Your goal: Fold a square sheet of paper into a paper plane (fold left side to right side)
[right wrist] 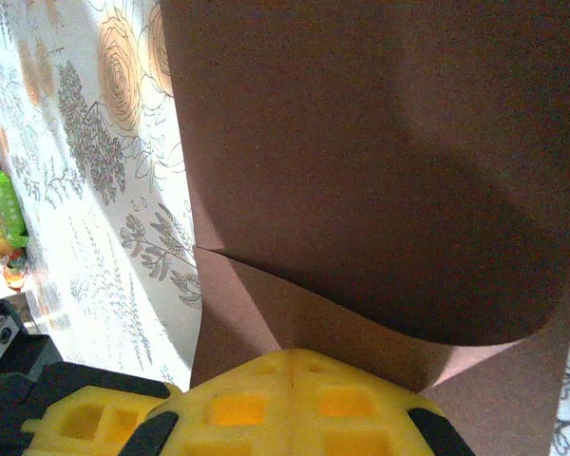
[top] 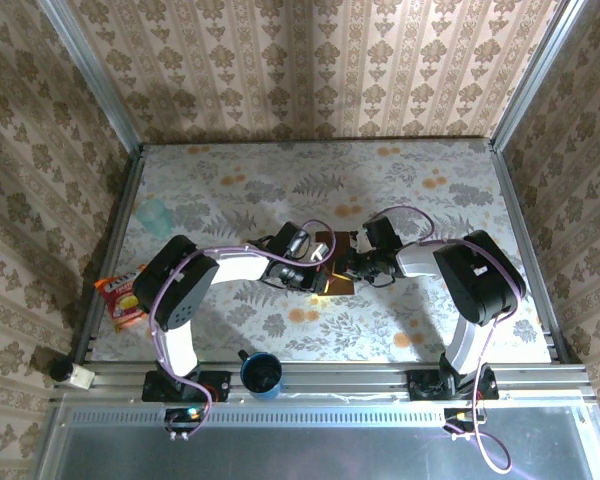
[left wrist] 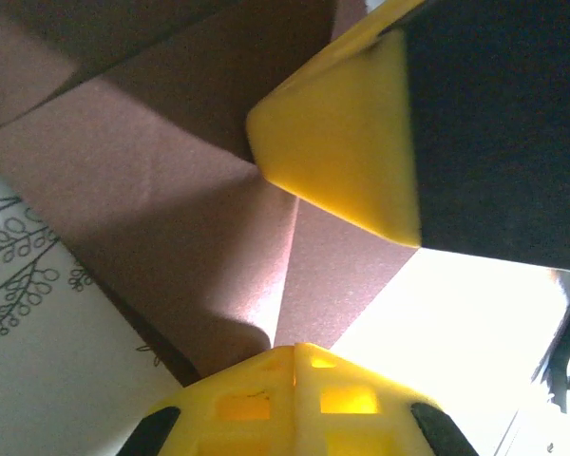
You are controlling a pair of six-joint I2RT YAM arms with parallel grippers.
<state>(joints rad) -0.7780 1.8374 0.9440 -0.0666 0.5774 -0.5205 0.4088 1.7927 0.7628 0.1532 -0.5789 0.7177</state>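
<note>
The square sheet of paper [top: 326, 241], dark reddish-brown and partly folded, lies mid-table between both arms. In the left wrist view a crease in the paper [left wrist: 171, 190] runs straight to my left gripper [left wrist: 295, 350], whose yellow fingers are shut with the tips against the sheet. The right gripper's finger [left wrist: 342, 152] rests on the paper just beyond. My right gripper [right wrist: 294, 353] is shut too, tips on a lower layer of the paper [right wrist: 361, 161], while a flap curls up over it. From above, the left gripper [top: 316, 264] and right gripper [top: 347, 266] almost meet. Whether either pinches the paper is unclear.
A blue cup [top: 262, 373] stands at the near edge between the arm bases. An orange snack packet [top: 120, 298] lies at the left edge, and a pale green cup [top: 156, 214] sits further back on the left. Metal rails border the flowered table [top: 400, 180].
</note>
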